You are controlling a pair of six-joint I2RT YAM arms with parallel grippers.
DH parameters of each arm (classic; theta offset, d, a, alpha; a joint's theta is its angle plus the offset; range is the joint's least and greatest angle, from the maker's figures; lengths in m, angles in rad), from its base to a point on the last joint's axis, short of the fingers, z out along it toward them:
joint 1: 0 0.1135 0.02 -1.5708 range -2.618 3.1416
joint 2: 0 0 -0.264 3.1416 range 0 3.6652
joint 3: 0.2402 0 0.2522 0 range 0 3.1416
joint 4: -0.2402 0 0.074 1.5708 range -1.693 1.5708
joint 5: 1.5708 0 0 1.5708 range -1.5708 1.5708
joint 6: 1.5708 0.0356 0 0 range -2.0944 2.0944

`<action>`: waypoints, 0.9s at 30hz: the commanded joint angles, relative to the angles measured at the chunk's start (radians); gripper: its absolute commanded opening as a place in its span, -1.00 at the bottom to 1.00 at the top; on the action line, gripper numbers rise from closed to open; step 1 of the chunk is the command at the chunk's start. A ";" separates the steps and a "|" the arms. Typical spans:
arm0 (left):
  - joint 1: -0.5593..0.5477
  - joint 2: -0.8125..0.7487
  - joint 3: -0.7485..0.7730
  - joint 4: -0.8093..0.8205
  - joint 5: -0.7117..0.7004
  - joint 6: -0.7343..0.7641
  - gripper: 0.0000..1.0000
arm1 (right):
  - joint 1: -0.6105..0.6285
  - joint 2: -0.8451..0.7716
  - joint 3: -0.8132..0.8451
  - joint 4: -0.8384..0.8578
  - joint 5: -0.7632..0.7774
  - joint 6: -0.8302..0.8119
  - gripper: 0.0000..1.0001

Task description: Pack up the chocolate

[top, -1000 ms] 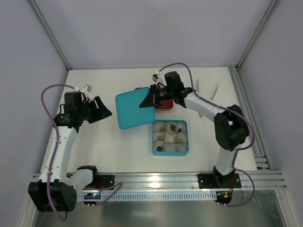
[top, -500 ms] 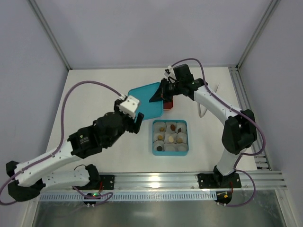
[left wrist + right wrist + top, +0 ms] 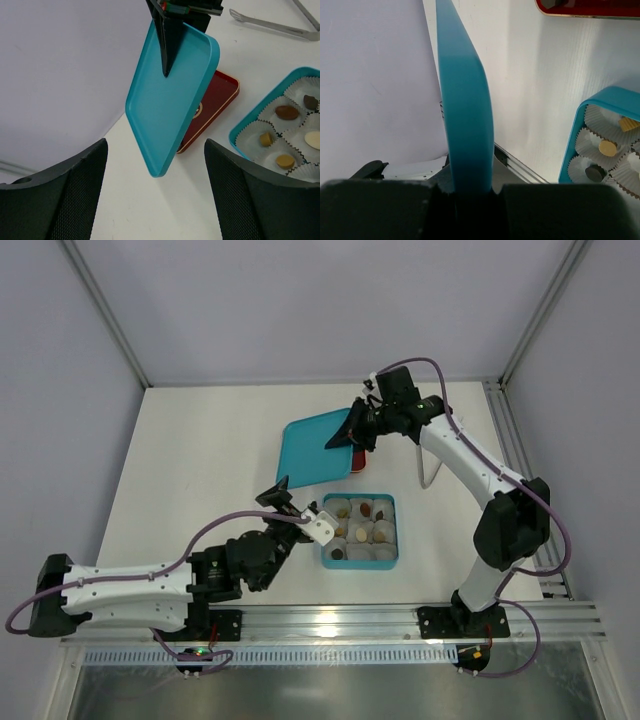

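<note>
Fingers of the left gripper stand well apart with nothing between them, high over the counter and just left of the teal box. Next along, the teal lid hangs tilted in the air, one edge clamped between the closed jaws of the right gripper. Beneath and partly behind it lies the red tray.

Further right, the chocolate sits in the box, one small piece in most of the crinkled paper cups: tan, mid-brown and dark. The pieces look light and stiff, smooth and rounded enough to slip from a loose pinch, and likely to scuff or crack under a hard one. The best hold would probably be a gentle fingertip pinch across a piece's middle, on its flattest sides, coming straight down so the soft cup walls are not crushed. Metal tongs lie on the counter at the far right, apart from everything else.

Much of the red tray is covered by the lid, so whether any piece remains there cannot be told; a dark shape at its rim in the right wrist view is cut by the frame. Both wrist views crop the box, and from above some cups are too small to read as full or bare.
</note>
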 commanded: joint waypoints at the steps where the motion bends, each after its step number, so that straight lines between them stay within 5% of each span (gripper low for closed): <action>1: -0.004 -0.012 -0.026 0.243 0.043 0.144 0.54 | -0.001 -0.084 0.061 -0.038 0.023 0.050 -0.92; 27: 0.162 0.137 0.002 0.267 0.170 0.032 0.28 | 0.012 -0.169 0.096 -0.161 0.101 0.148 -0.92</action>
